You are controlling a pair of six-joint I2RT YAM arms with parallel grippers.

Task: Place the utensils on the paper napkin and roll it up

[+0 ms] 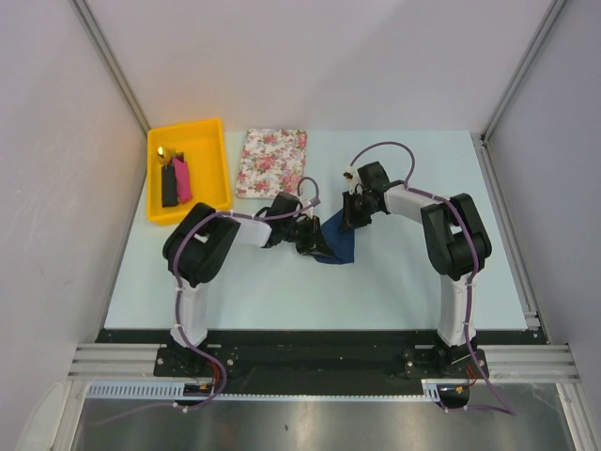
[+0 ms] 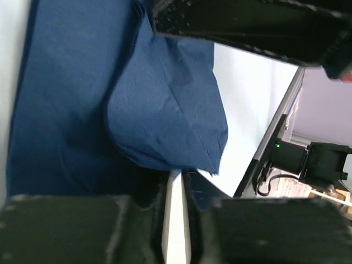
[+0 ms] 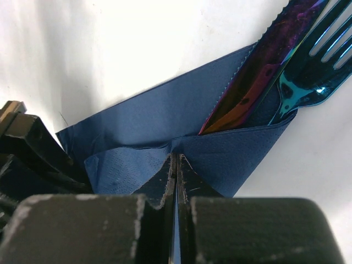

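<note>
yellow bin holds black block, pink block; napkin wraps knife, fork.

Left arm, right arm: white links, black joints. Purple cables loop along each. Black claw fingers, scuffed edges.

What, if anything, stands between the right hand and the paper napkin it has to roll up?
Nothing visible does. The right hand is shut directly on a fold of the paper napkin. The knife and fork lie tucked inside that fold, beyond the fingertips, not between hand and paper.
</note>
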